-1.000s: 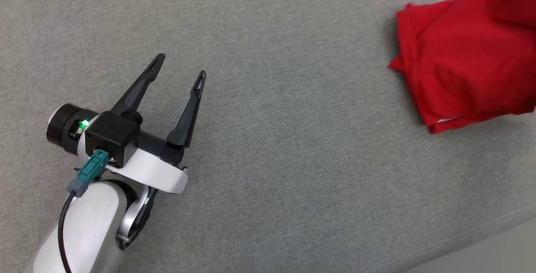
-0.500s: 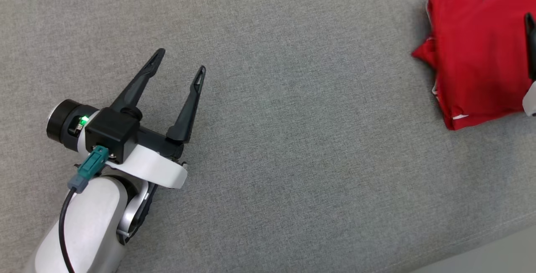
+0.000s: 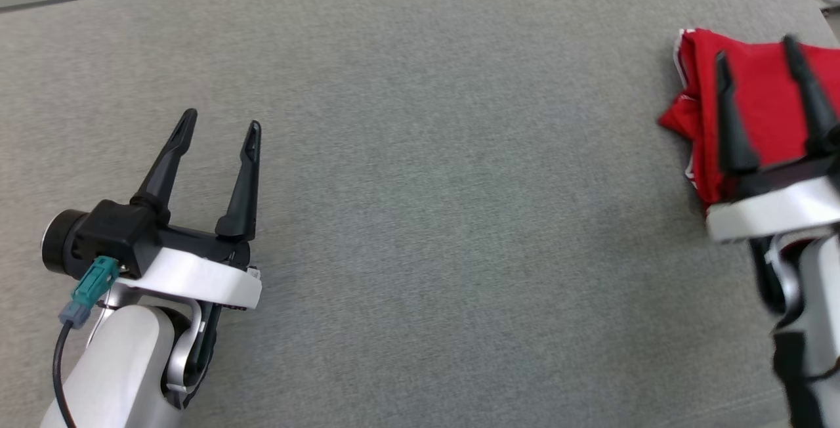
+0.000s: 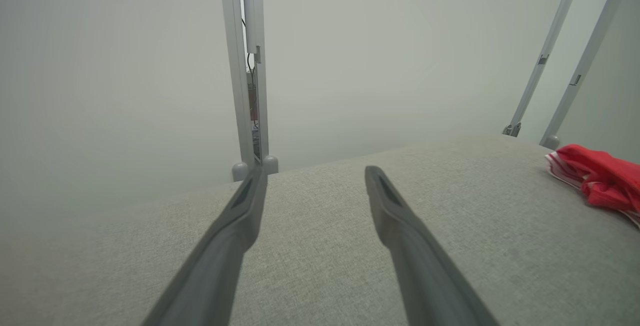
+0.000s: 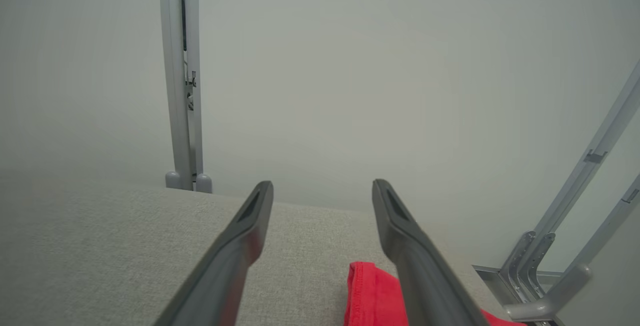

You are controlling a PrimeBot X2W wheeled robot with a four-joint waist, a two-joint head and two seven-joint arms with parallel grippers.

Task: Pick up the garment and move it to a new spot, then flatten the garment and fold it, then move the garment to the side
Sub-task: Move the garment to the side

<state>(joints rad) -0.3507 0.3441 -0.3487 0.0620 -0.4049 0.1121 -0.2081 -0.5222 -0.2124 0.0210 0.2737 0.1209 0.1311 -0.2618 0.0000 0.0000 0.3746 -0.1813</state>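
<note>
Head view: folded garment at the counter's far right, right gripper over it.
I saw the red garment (image 3: 755,90) lying folded on the grey counter (image 3: 426,185) close to its right edge, running out of frame, so I could not judge its long axis. My right gripper (image 3: 755,49) hung well above it, fingers spread wide and gripping nothing; it was plainly the nearer arm. My left gripper (image 3: 222,121), equally wide and empty, sat well apart at the near left. Broad bare counter lay leftward for any retreat.
</note>
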